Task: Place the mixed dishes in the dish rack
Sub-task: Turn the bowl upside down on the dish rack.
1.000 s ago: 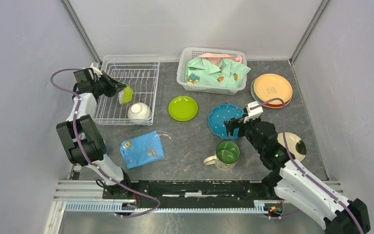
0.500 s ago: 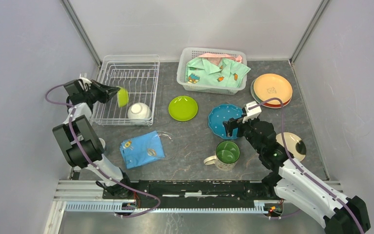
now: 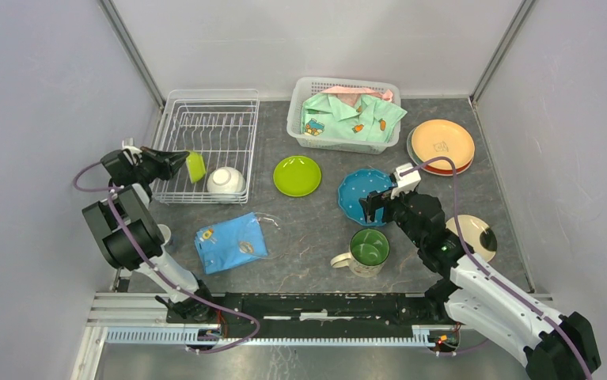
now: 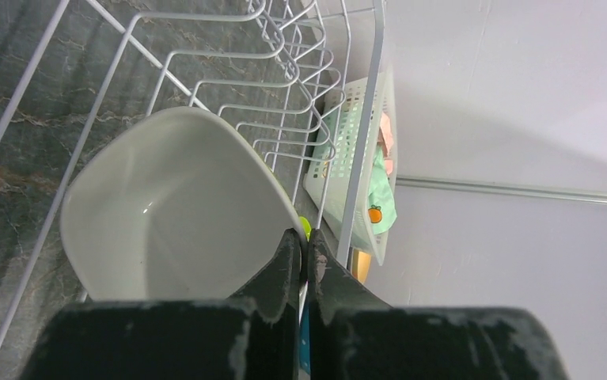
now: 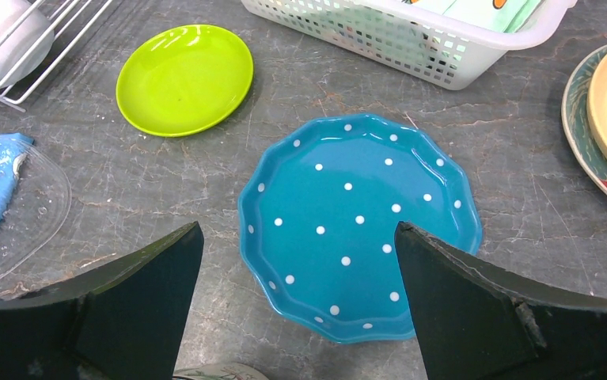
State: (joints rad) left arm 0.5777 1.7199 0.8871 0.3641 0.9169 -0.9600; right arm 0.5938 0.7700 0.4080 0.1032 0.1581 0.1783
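Grey marbled table [image 3: 308, 226]: your left gripper [image 3: 181, 165], pinched shut on a small green dish [image 3: 196, 166], hangs over the dish rack [image 3: 221, 134] at the far-left corner. Your right gripper [image 5: 298, 237] gapes wide above the blue dotted plate [image 5: 359, 222].

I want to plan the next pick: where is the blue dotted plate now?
In the top view the blue dotted plate lies right of the lime-green plate and beyond the mug, below the open right gripper.
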